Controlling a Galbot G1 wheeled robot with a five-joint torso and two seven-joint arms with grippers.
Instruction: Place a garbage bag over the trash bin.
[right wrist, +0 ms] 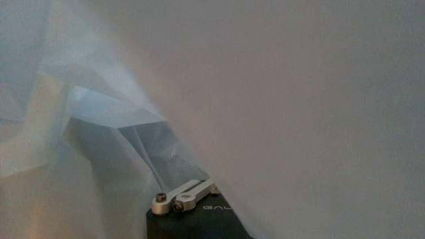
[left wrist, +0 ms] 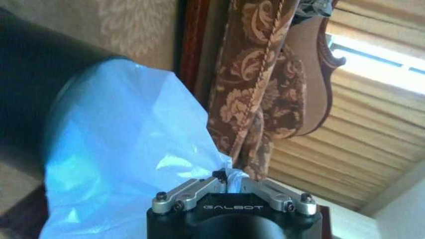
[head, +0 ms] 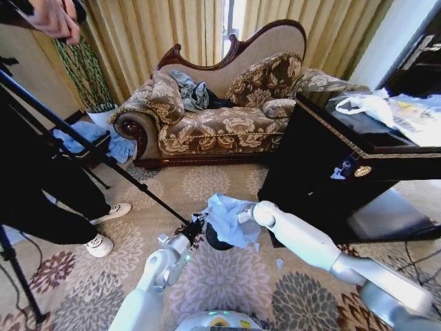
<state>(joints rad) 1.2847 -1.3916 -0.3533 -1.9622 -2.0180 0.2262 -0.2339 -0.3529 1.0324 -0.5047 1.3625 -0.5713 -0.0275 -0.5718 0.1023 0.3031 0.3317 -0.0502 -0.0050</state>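
Note:
The garbage bag [head: 227,217], crinkly pale blue plastic, lies bunched over the small black trash bin [head: 215,241] on the carpet in front of me. My left gripper [head: 196,226] is at the bag's left side. In the left wrist view this gripper [left wrist: 228,175] is shut on a pinch of the bag [left wrist: 126,149], which drapes against the dark bin wall [left wrist: 27,89]. My right gripper [head: 243,217] is at the bag's right side, mostly covered by plastic. In the right wrist view the bag [right wrist: 299,99] hangs over that gripper [right wrist: 199,186].
A patterned sofa [head: 220,117] stands behind the bin. A black cabinet [head: 344,172] is close on the right. A tripod leg [head: 103,158] slants down toward the bin from the left, and a person's shoes [head: 103,243] rest on the carpet there.

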